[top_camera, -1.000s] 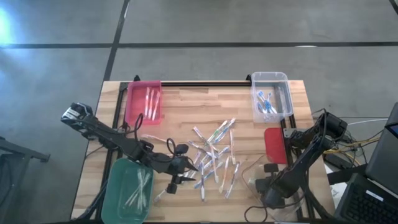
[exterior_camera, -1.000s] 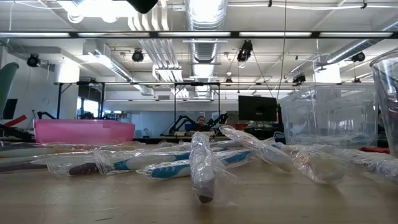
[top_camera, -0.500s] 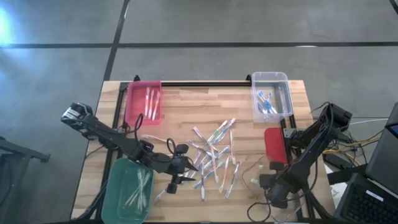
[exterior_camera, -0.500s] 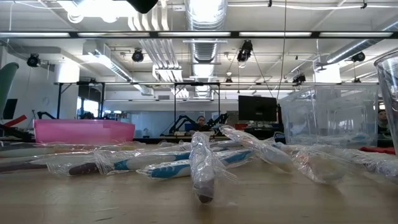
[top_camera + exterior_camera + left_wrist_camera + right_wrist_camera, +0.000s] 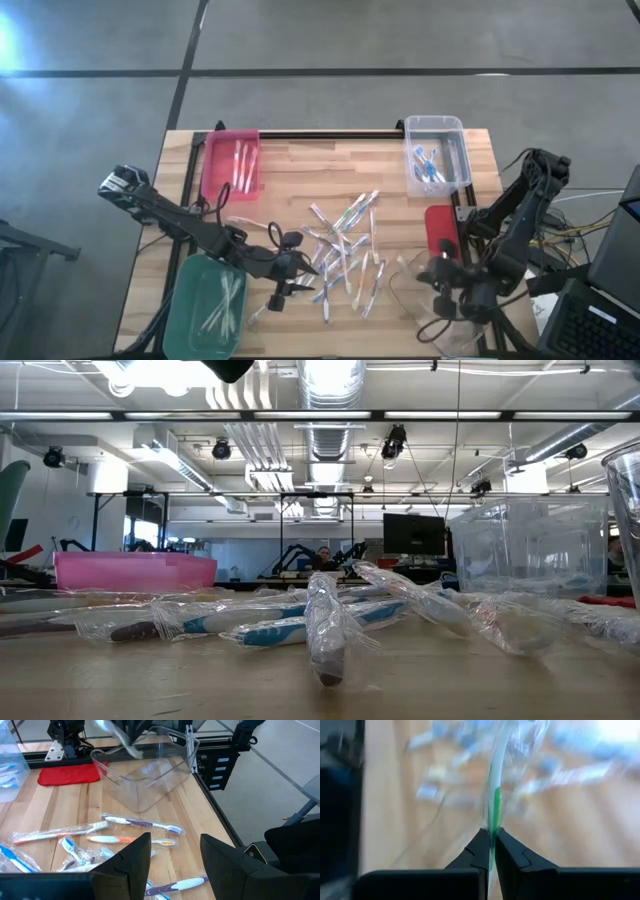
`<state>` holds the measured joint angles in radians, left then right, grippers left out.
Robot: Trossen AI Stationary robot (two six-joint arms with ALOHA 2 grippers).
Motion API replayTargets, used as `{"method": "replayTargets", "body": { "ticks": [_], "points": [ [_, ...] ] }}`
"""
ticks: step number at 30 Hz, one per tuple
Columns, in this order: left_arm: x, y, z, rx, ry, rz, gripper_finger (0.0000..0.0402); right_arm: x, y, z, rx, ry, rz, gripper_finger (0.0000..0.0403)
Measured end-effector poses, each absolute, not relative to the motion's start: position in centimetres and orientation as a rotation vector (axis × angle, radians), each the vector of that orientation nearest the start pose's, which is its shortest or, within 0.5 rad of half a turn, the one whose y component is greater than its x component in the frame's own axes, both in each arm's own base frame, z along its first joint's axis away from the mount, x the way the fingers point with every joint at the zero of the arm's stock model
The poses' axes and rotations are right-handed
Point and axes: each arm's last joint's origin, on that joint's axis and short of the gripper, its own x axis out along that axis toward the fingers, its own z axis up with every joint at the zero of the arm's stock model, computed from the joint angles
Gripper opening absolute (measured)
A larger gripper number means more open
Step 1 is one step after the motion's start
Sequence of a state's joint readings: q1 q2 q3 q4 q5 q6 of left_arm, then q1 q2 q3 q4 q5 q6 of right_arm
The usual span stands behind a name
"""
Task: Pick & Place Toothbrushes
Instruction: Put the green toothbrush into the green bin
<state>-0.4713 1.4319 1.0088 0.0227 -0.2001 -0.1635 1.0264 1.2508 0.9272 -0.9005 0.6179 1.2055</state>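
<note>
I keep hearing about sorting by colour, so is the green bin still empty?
No, the green bin at the table's near left corner already has a few pale toothbrushes lying in it.

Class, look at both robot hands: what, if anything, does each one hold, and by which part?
The right hand pinches a wrapped green-accented toothbrush at one end; the rest sticks out ahead. The left hand is open and holds nothing.

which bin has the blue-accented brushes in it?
The clear bin at the table's far right corner holds the blue-accented toothbrushes. The pink bin holds pale ones with pink, and the green bin holds pale ones.
</note>
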Motion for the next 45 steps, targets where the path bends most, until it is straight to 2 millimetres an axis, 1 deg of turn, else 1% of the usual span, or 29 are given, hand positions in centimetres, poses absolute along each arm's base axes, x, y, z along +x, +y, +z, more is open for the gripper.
{"method": "replayTargets", "body": {
  "ticks": [3, 7, 10, 17, 20, 24, 27, 29, 33, 35, 39, 42, 45],
  "points": [
    [28.8, -14.0, 28.2, -0.023, 0.389, -0.233, 0.0177, 13.4, 18.1, 24.8, 0.083, 0.678, -0.219, 0.0011],
    [28.9, -14.0, 28.5, 0.001, 0.360, -0.213, 0.0177, 14.5, 19.0, 24.9, -0.109, 0.432, -0.285, 0.0010],
    [29.0, -13.9, 28.6, 0.021, 0.337, -0.200, 0.0177, 15.2, 19.3, 25.1, -0.218, 0.325, -0.350, 0.0010],
    [29.2, -13.9, 29.2, 0.047, 0.276, -0.198, 0.0177, 16.2, 18.0, 25.9, -0.266, 0.311, -0.414, 0.0010],
    [29.5, -13.8, 29.5, 0.036, 0.238, -0.189, 0.0177, 16.7, 17.4, 26.3, -0.265, 0.291, -0.457, 0.0010],
    [30.2, -13.8, 29.5, 0.030, 0.177, -0.184, 0.0177, 17.2, 17.2, 26.3, -0.235, 0.303, -0.456, 0.0009],
    [31.3, -13.8, 29.3, 0.018, 0.104, -0.174, 0.0177, 17.6, 17.7, 26.4, -0.227, 0.291, -0.443, 0.0009],
    [32.1, -13.7, 28.7, 0.017, 0.074, -0.163, 0.0177, 18.0, 18.2, 26.7, -0.227, 0.281, -0.415, 0.0009],
    [33.5, -13.9, 27.6, 0.057, 0.032, -0.160, 0.0177, 19.1, 19.7, 27.5, -0.223, 0.267, -0.261, 0.0009],
    [34.1, -14.0, 27.5, 0.086, -0.005, -0.163, 0.0177, 19.7, 20.6, 27.7, -0.259, 0.253, -0.170, 0.0009],
    [34.8, -14.5, 27.9, 0.150, -0.085, -0.210, 0.0177, 20.4, 21.6, 28.0, -0.296, 0.201, -0.087, 0.0009],
    [35.2, -14.8, 28.4, 0.178, -0.140, -0.231, 0.0177, 20.8, 21.7, 28.2, -0.301, 0.176, -0.069, 0.0008],
    [35.7, -15.0, 28.9, 0.180, -0.163, -0.245, 0.0177, 21.4, 21.5, 28.1, -0.301, 0.168, -0.086, 0.0008]
  ]
}}
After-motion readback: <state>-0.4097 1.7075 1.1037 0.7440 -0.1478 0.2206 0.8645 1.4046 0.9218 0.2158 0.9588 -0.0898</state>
